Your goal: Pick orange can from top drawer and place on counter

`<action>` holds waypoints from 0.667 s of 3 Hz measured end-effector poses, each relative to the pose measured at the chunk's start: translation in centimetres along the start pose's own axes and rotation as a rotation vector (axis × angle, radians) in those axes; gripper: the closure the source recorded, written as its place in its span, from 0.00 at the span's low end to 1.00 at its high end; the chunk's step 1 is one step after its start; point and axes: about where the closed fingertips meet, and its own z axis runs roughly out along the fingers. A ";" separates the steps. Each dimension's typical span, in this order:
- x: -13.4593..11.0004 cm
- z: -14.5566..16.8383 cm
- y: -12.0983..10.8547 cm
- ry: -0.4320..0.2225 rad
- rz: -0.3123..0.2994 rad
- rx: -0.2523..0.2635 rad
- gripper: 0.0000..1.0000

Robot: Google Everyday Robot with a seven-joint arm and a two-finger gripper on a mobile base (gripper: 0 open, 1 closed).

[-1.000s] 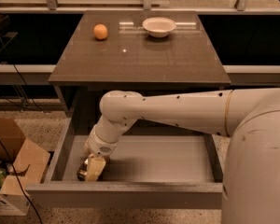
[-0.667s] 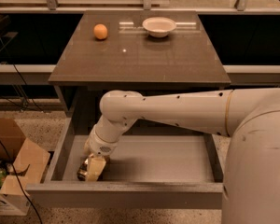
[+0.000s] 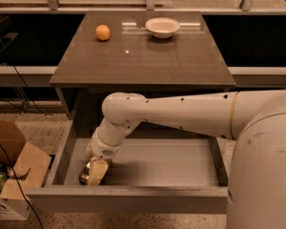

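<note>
The top drawer (image 3: 133, 197) stands pulled open below the counter (image 3: 148, 56). The orange can (image 3: 84, 175), shiny gold-brown, lies in the drawer's front left corner. My white arm reaches down from the right into the drawer. My gripper (image 3: 94, 170) is down at the can and right against it, covering the can's right side. The counter holds no can.
A round orange fruit (image 3: 103, 32) and a white bowl (image 3: 162, 26) sit at the counter's far side. An open cardboard box (image 3: 14, 171) and cables lie on the floor to the left of the drawer. My arm's bulk fills the right side of the view.
</note>
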 end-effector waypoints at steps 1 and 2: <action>0.0 0.0 0.0 0.000 0.000 0.000 0.74; 0.0 0.0 0.0 0.000 0.000 0.000 0.50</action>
